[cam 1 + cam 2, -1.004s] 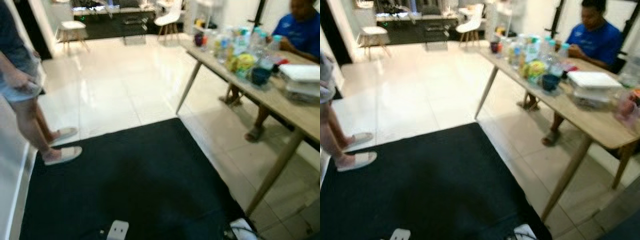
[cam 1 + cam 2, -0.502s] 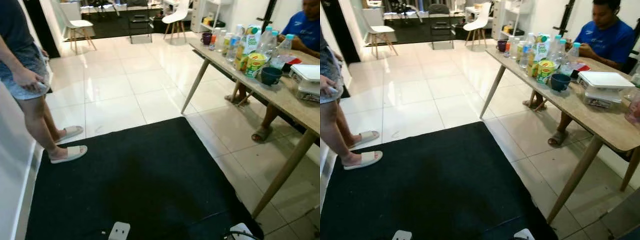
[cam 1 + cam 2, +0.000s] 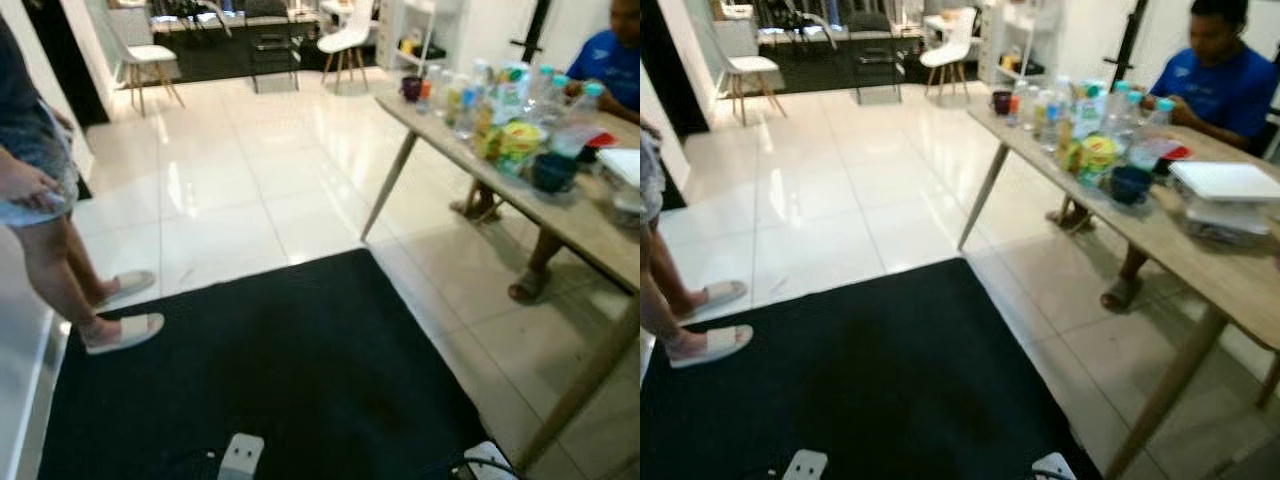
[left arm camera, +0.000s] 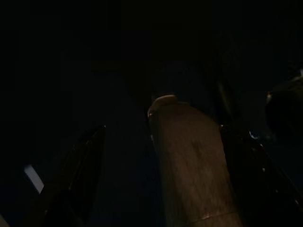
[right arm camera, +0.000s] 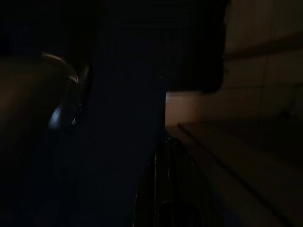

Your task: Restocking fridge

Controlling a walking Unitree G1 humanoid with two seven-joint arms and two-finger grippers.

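Note:
Drinks and groceries stand on a long wooden table [image 3: 1230,280] at the right: several bottles [image 3: 1060,100], a yellow-green tub [image 3: 1098,155], a dark blue bowl [image 3: 1132,183], a dark mug [image 3: 1001,101] and a white lidded container [image 3: 1225,180]. Both arms are moving in the shade. The left wrist view is very dark, with a pale rounded shape [image 4: 189,161] in its middle. The right wrist view is just as dark, with a strip of pale floor [image 5: 255,99].
A black mat [image 3: 260,370] lies on the white tiled floor right before me. A person [image 3: 35,190] in sandals stands at the left. Another person [image 3: 1220,85] in blue sits behind the table. White chairs [image 3: 150,55] stand far back.
The whole picture has shifted a little and blurred, so the camera has moved. The people and the things on the table keep their places.

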